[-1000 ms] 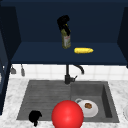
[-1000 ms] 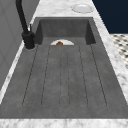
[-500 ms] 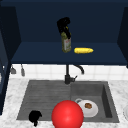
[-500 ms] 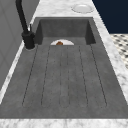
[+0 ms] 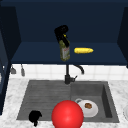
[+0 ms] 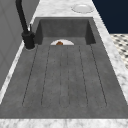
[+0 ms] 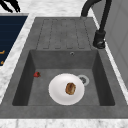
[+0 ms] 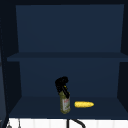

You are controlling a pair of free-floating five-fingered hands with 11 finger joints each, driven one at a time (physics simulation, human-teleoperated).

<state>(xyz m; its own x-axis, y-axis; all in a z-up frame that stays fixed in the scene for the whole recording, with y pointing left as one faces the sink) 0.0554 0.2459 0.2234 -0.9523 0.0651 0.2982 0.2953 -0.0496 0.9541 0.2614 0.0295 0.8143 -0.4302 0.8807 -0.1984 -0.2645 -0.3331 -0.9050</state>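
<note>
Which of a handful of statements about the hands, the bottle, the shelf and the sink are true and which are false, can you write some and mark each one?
1. The right hand has its fingers curled round the top of the olive bottle. True.
2. The bottle stands on the sink's draining board. False: it is up at the bottom shelf of the dark blue wall cabinet.
3. A yellow corn cob lies on its side on that shelf, to the right of the bottle. True.
4. The white plate in the sink basin is bare. False: a small brown piece of food sits on it.
5. The left hand grips the faucet. False: it hangs low by the sink's front left edge, apart from the black faucet.
</note>
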